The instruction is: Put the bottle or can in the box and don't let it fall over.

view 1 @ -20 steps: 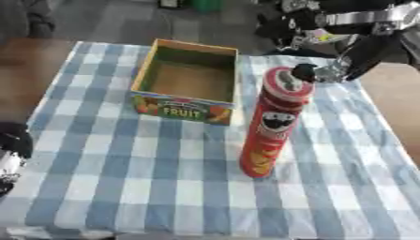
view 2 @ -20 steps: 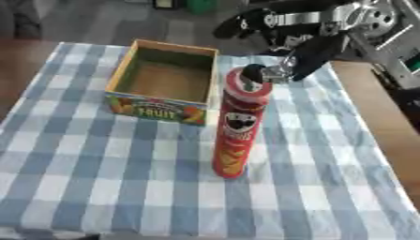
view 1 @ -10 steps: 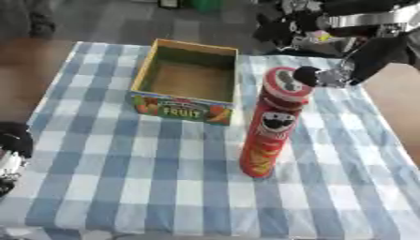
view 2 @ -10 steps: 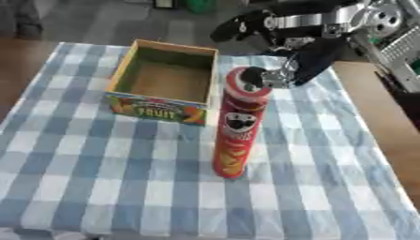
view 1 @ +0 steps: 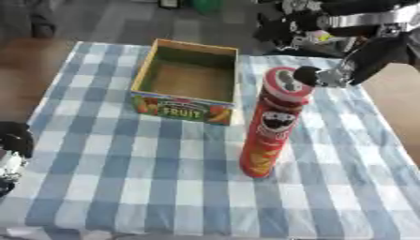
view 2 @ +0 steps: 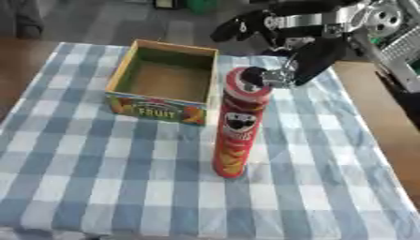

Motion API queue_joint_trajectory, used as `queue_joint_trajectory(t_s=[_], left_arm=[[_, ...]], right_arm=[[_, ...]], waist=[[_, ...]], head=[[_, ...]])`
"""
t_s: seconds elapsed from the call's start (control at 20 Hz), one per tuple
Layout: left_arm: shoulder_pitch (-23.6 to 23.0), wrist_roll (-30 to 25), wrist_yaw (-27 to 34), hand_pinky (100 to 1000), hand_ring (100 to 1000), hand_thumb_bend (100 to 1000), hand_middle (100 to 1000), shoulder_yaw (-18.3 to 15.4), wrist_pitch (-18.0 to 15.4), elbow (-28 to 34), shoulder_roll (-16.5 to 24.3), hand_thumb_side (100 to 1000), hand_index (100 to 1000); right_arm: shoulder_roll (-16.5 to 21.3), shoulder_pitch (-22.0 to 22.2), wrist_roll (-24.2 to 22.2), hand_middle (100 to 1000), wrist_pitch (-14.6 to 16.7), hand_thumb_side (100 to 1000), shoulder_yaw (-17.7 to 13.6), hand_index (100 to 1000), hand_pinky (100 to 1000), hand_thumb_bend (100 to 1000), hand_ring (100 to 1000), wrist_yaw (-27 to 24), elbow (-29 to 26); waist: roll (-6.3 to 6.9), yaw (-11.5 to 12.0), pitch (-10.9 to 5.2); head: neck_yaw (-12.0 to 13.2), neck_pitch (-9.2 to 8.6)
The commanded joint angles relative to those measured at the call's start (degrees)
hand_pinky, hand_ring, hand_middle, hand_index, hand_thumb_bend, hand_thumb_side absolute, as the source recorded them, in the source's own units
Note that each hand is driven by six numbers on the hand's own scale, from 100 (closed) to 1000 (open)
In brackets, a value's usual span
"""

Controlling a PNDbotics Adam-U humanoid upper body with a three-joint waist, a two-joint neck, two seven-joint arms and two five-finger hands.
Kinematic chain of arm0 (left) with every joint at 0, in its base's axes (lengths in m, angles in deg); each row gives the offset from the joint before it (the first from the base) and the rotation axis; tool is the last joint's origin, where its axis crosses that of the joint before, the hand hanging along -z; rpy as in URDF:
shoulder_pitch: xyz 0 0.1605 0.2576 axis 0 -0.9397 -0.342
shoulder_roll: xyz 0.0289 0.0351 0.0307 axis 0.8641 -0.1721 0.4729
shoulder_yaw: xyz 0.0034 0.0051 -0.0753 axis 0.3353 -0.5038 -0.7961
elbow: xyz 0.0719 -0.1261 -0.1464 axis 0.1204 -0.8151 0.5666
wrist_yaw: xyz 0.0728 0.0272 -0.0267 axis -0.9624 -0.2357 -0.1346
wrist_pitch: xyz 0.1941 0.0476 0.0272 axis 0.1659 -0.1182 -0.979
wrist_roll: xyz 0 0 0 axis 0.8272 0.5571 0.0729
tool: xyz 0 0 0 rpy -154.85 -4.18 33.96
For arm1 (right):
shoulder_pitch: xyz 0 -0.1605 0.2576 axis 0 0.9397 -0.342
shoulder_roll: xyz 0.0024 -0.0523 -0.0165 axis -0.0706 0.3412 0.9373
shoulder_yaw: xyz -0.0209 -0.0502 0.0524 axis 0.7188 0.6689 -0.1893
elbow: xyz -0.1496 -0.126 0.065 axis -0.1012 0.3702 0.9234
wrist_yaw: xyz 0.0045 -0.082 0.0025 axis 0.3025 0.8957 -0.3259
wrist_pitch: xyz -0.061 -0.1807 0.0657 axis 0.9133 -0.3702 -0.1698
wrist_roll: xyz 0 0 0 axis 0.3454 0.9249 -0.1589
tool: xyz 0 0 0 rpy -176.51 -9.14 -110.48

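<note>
A tall red crisp can (view 1: 273, 123) stands upright on the checked cloth of the desk (view 1: 115, 178), just to the right of the open cardboard fruit box (view 1: 189, 80), which is empty. The right hand (view 1: 330, 76) comes in from the upper right and sits beside the can's top rim, one dark fingertip at or just short of the lid; whether its fingers are spread or curled cannot be made out, and nothing is held yet. The left hand (view 1: 11, 149) is idle at the lower left edge.

The step in hand looks like taking hold of the can. Since it is tall and narrow, a push at the lid would likely tip it toward the box, so the hand would do better to drop lower and close round the body, thumb on one side and fingers opposite. Then lift straight up until the base clears the box wall, carry it left, and set it down flat on the box floor before letting go.
</note>
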Motion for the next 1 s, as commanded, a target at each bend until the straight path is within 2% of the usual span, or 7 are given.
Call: queue_joint_trajectory(t_s=[0.05,0.45,1.0], left_arm=[[0.4,-0.2,0.3,597,536,218,567,-0.3,-0.1,0.7,0.6,469,697],[0.4,-0.3,0.3,599,537,212,568,-0.3,-0.1,0.7,0.5,471,696],[0.4,-0.6,0.4,600,539,205,570,-0.3,-0.2,0.7,0.4,473,696]], right_arm=[[1.4,-1.1,-0.1,1000,-0.1,596,-0.7,1000,963,153,1000,0.0,-0.5],[1.2,-1.0,-0.6,1000,-0.1,601,-0.3,1000,963,153,999,0.3,-0.7],[-0.2,-0.4,-2.7,1000,0.6,611,1.9,1000,965,160,1000,4.4,1.8]], waist=[[0.28,-0.1,-0.72],[0.25,-0.1,-0.73],[0.24,0.1,-0.66]], head=[[-0.1,0.12],[-0.1,0.05],[-0.2,0.09]])
